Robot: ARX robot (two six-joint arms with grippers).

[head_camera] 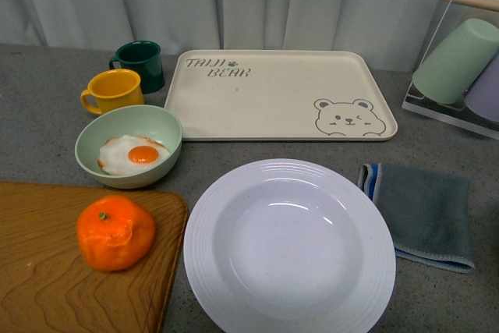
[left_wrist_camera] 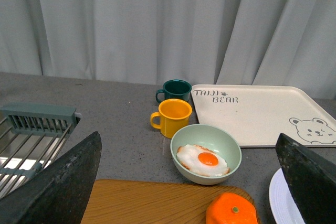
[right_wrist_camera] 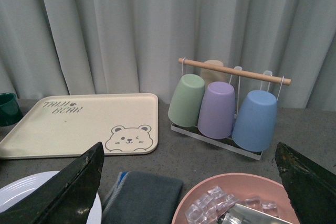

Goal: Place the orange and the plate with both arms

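Observation:
The orange point(head_camera: 115, 232) sits on a wooden cutting board point(head_camera: 47, 286) at the front left; it also shows in the left wrist view point(left_wrist_camera: 232, 210). The white deep plate point(head_camera: 290, 247) lies empty on the grey table at the front centre; its rim shows in the left wrist view point(left_wrist_camera: 277, 200) and the right wrist view point(right_wrist_camera: 21, 187). Neither arm shows in the front view. My left gripper point(left_wrist_camera: 191, 182) is open, raised above the board, its fingers point(left_wrist_camera: 58, 182) spread wide. My right gripper point(right_wrist_camera: 189, 187) is open, raised above the table's right side.
A pale green bowl point(head_camera: 129, 146) with a fried egg, a yellow mug point(head_camera: 115, 90) and a dark green mug point(head_camera: 140, 64) stand at the left. The beige bear tray point(head_camera: 277, 95) lies behind the plate. A grey cloth point(head_camera: 425, 212), a cup rack point(right_wrist_camera: 226, 106), a pink dish point(right_wrist_camera: 236, 203) and a drain rack point(left_wrist_camera: 31, 135) surround.

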